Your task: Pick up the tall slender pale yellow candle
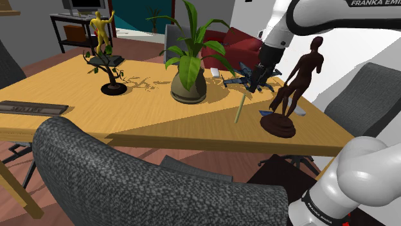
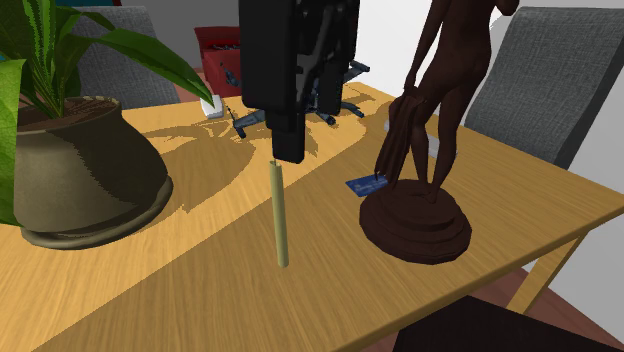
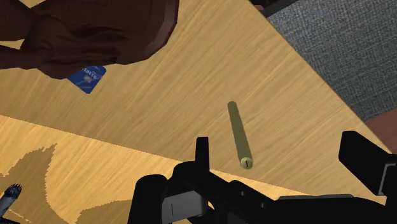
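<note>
Table (image 1: 148, 115): light wood-grain top, bare edge on the near side.

Items standing or lying on it, by the shoulder view:
- Flat dark bar (image 1: 32, 107), lying at the far left edge.
- Small black tree figurine (image 1: 114, 80), upright on a round base, left of centre.
- Potted plant (image 1: 188, 86), green leaves in a rounded olive pot, centre.
- Candle (image 1: 239, 109), thin, pale olive-yellow, upright, right of the pot.
- Dark brown human statue (image 1: 277, 125) on a round base, near the right corner.
- Blue card (image 2: 368, 184), flat, touching the statue's base.
</note>
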